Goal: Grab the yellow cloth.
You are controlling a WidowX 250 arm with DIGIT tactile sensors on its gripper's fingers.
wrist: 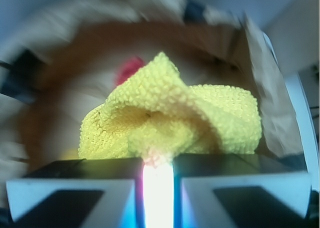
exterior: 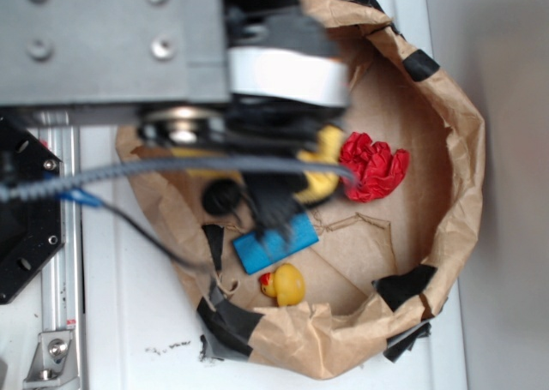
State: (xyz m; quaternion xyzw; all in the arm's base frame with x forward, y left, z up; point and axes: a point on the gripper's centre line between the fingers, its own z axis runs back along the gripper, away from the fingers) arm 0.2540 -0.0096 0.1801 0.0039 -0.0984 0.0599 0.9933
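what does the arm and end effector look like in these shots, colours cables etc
In the exterior view the arm is mostly black, with a white band around one segment and a grey cable draped across it. In the wrist view the end effector shows two pale blocky fingers with dark inner faces.

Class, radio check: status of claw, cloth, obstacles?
Claw shut on cloth. Cloth bunched, pinched between fingers. Nothing blocking; red wad beside it.

From the exterior view the arm hides most of the bright yellow terry cloth [exterior: 324, 163] and part of the flat blue block [exterior: 274, 246], while the wrist view blurs the red crumpled wad [wrist: 129, 70].
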